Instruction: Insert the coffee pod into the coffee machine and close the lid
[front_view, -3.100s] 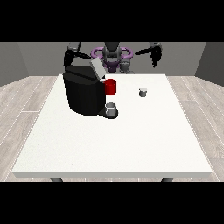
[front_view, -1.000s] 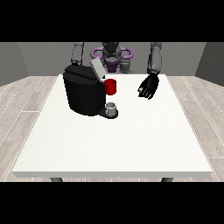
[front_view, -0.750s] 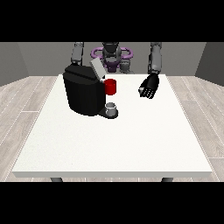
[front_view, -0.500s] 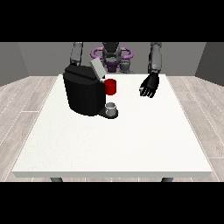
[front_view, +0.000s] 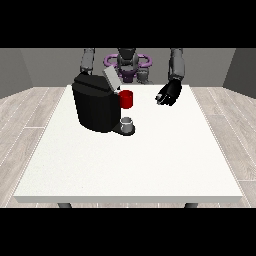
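The black coffee machine (front_view: 95, 107) stands on the white table (front_view: 150, 165) at the back left. Its grey lid (front_view: 111, 79) is tilted up, open. A red part (front_view: 126, 99) sticks out of its front, above a small grey cup (front_view: 127, 123) on the drip tray. The hand at the view's right (front_view: 168, 93) hovers just above the table, right of the machine, with its fingers curled. A small pale bit of the coffee pod (front_view: 160, 98) shows in those fingers. At the view's left only a forearm (front_view: 87, 61) shows; its hand is hidden behind the machine.
The robot's torso (front_view: 128, 62) is behind the table's far edge. Wide bare tabletop lies in front of the machine and towards the camera.
The hand at the view's right came forward from beside the robot's body onto the pod, which no longer stands on the table. Over the last second it has risen slightly.
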